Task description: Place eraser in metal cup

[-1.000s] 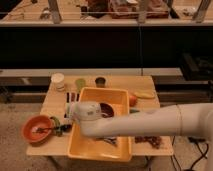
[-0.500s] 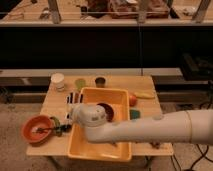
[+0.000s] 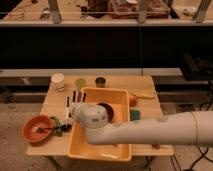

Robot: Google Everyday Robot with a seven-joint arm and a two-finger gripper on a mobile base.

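The small dark block with pale stripes by the yellow tub's left back corner is part of my gripper. The metal cup stands upright at the table's back edge, right of a pale green cup. My white arm reaches in from the right across the yellow tub. Its bulky wrist hides most of my gripper, which sits shut at the tub's left wall, near the back corner. I cannot see anything held in it.
A white paper cup stands at the back left. A thin black-and-white marker lies near the tub's left back corner. An orange bowl sits front left. A green pad, an orange object and a yellow object lie right of the tub.
The forearm has swung nearer the tub's front. The wrist has stayed by the tub's left wall. The cup has not moved.
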